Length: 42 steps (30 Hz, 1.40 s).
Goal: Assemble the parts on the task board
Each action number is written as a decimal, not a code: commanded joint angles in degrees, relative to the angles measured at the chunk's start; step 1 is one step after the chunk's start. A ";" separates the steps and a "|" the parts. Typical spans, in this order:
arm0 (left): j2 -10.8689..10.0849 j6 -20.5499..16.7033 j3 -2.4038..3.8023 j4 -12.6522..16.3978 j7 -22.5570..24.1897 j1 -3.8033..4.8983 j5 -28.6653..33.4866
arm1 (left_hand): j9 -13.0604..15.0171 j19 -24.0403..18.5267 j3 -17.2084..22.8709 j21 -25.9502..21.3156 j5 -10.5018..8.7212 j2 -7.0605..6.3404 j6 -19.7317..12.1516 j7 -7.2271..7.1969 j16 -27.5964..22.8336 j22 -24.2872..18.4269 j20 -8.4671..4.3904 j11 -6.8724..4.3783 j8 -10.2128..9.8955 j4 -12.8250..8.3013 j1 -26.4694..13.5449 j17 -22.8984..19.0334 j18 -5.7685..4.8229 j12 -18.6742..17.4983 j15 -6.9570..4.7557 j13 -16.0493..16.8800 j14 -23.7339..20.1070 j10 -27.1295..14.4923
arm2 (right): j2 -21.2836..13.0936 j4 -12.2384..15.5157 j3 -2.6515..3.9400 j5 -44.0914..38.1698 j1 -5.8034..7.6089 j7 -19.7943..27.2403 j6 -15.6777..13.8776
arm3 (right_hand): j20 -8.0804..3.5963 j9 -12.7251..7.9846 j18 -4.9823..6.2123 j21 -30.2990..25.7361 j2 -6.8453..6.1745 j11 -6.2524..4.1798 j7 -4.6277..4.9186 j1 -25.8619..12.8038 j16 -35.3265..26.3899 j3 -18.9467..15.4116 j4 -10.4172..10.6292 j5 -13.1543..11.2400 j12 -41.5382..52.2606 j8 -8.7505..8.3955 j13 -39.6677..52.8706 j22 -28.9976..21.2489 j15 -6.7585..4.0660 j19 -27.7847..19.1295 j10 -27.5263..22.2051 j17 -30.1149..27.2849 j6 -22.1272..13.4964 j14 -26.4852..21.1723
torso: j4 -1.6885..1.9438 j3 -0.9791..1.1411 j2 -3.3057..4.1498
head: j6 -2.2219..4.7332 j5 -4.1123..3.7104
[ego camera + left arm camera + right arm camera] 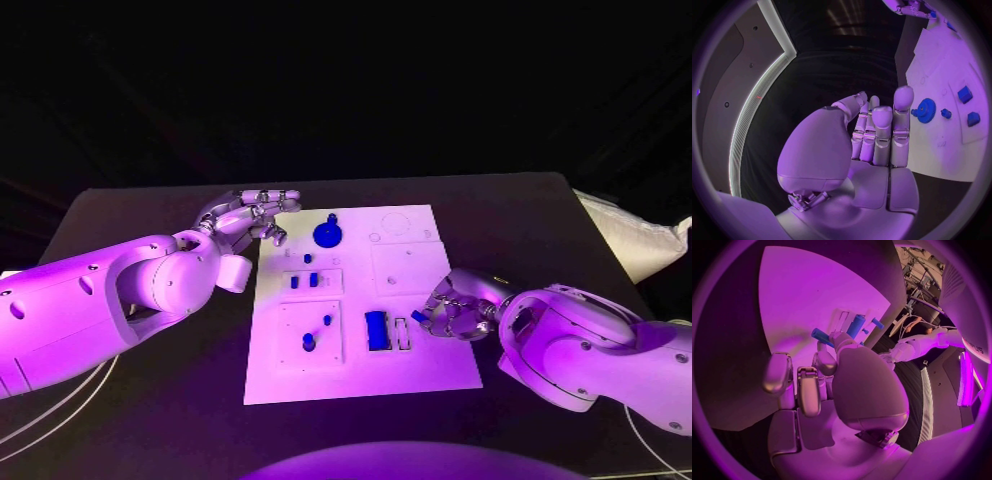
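Blue peg (822,334) between right hand (459,308) fingers (824,360)

- White left arm is reaching in, its silver many-fingered left hand (254,215) holding nothing, fingers extended close together.
- White right arm is bending inward, its silver right hand (459,305) pinching a small blue peg (822,336).

Both arms are chunky smooth white shells with rounded joint housings. Left hand (257,214) and right hand (456,306) are silver metal, segmented fingers, thin pale cables (58,400) trailing underneath.
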 commanded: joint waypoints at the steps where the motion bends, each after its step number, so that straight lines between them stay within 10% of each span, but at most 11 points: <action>1: 0.07 0.99 0.03 0.17 0.37 0.01 -0.26 | -0.08 -0.41 -0.21 -0.19 -0.05 0.46 -0.36 -0.06 -0.21 -0.05 -0.06 0.10 0.20 -0.05 -0.15 -0.06 1.11 0.13 -0.14 0.06 -0.43 -0.48 | 0.35 0.05 -0.01 4.33 0.00 1.12 -0.21 | -0.12 0.09 -0.77 0.19 -0.04 0.20 0.04 -0.65 0.37 0.24 0.15 0.08 0.10 0.26 0.11 0.00 0.16 0.20 0.16 8.68 0.31 4.51 | 0.05 -0.03 -0.02 | 0.03 0.05; 35: 0.00 1.26 0.03 0.34 0.13 0.01 -0.26 | -0.08 -0.42 -0.29 -0.30 -0.05 0.51 -0.37 -0.05 -0.20 -0.12 -0.06 0.11 0.24 -0.11 -0.11 -0.16 1.13 0.23 -0.15 0.08 -0.48 -0.54 | 5.11 -2.08 -0.03 0.44 -0.33 -2.54 6.49 | -0.48 1.52 -0.95 0.80 0.84 -0.54 -0.99 -8.68 0.85 -3.62 1.67 -0.66 6.31 1.47 5.08 1.11 -0.36 0.95 3.21 9.51 2.66 4.69 | -0.04 0.04 -0.01 | -0.17 0.41; 42: 0.01 1.32 0.03 0.27 0.06 0.01 -0.26 | -0.08 -0.42 -0.29 -0.30 -0.05 0.51 -0.37 -0.05 -0.20 -0.12 -0.06 0.11 0.24 -0.11 -0.11 -0.16 1.13 0.23 -0.15 0.08 -0.48 -0.54 | 5.26 -2.04 -0.03 -0.33 -0.33 -2.52 6.33 | -0.62 1.97 -0.99 0.81 1.40 -0.53 -1.01 -11.93 0.94 -5.98 1.93 -5.30 6.90 1.69 5.82 1.20 -0.39 1.01 3.50 9.66 2.84 4.71 | -0.04 0.03 -0.02 | -0.21 0.47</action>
